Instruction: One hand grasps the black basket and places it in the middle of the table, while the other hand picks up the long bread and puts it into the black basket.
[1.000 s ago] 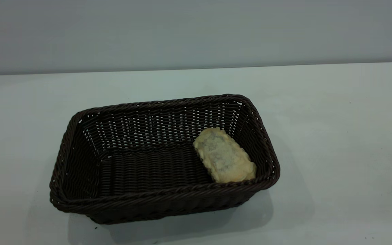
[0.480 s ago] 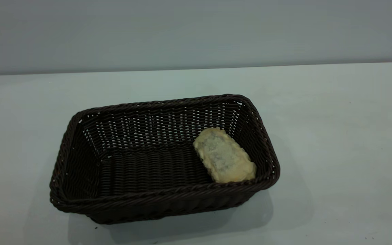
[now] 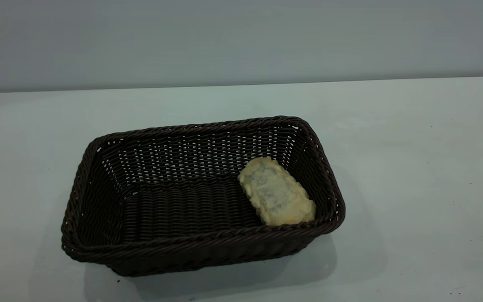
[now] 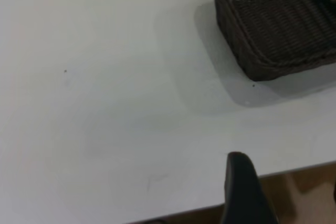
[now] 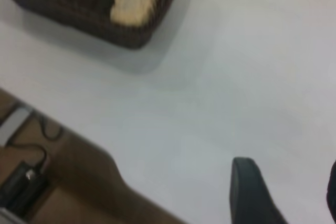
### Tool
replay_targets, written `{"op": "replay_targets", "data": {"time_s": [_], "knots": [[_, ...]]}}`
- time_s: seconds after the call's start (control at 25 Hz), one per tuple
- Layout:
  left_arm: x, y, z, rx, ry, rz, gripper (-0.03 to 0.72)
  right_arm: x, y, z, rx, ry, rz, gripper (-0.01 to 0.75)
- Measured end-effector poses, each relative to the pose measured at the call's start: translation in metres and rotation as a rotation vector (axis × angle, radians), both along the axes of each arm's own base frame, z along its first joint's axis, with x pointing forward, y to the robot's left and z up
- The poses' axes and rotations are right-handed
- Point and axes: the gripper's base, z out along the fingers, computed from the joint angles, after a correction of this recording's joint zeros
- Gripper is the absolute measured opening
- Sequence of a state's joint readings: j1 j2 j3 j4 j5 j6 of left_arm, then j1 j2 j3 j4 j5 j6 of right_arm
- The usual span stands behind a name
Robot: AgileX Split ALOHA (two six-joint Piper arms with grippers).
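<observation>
Left gripper (image 4: pixel 286 192) is hanging over the table (image 3: pixel 413 167) edge, jaws spread, holding nothing. The basket (image 3: pixel 201 247) is sitting mid-table with the bread (image 3: pixel 276 192) lying inside at its right end, underside up. Right gripper (image 5: pixel 289 195) is likewise spread, well apart. Task looking finished; next needs only parking.

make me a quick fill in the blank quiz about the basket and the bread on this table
1. The long bread lies ____ the black basket.
2. The bread sits toward the basket's ____ end in the exterior view.
3. The bread's ____ underside faces up.
4. The basket stands on the white ____.

Missing words: inside; right; pale; table
</observation>
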State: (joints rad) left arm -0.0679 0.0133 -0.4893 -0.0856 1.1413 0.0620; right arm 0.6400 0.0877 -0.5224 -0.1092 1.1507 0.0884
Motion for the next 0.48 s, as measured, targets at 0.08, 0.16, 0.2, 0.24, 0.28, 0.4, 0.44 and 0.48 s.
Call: {"op": "replay_targets", "data": {"time_s": [0.08, 0.16, 0.2, 0.24, 0.28, 0.4, 0.44, 0.48], "knots": [[0.0, 0.0, 0.0, -0.002, 0.001, 0.007, 0.476, 0.001, 0.003, -0.002, 0.02, 0.004, 0.014, 0.334], [0.0, 0.0, 0.0, -0.005, 0.001, 0.009, 0.476, 0.0, 0.006, -0.006, 0.014, 0.021, 0.053, 0.334], [0.0, 0.0, 0.0, -0.005, 0.001, 0.009, 0.476, -0.001, 0.008, -0.007, 0.007, 0.021, 0.083, 0.334], [0.0, 0.0, 0.0, -0.006, 0.001, 0.01, 0.476, -0.002, 0.01, -0.007, 0.0, 0.017, 0.116, 0.334], [0.0, 0.0, 0.0, -0.006, 0.001, 0.01, 0.476, -0.004, 0.012, -0.008, 0.0, 0.019, 0.149, 0.334], [0.0, 0.0, 0.0, -0.006, 0.001, 0.01, 0.476, -0.008, 0.019, -0.009, -0.018, 0.006, 0.28, 0.334], [0.0, 0.0, 0.0, -0.006, 0.001, 0.01, 0.476, -0.01, 0.021, -0.01, -0.022, 0.001, 0.322, 0.334], [0.0, 0.0, 0.0, -0.006, 0.001, 0.01, 0.476, -0.011, 0.022, -0.009, -0.023, -0.003, 0.347, 0.333]]}}
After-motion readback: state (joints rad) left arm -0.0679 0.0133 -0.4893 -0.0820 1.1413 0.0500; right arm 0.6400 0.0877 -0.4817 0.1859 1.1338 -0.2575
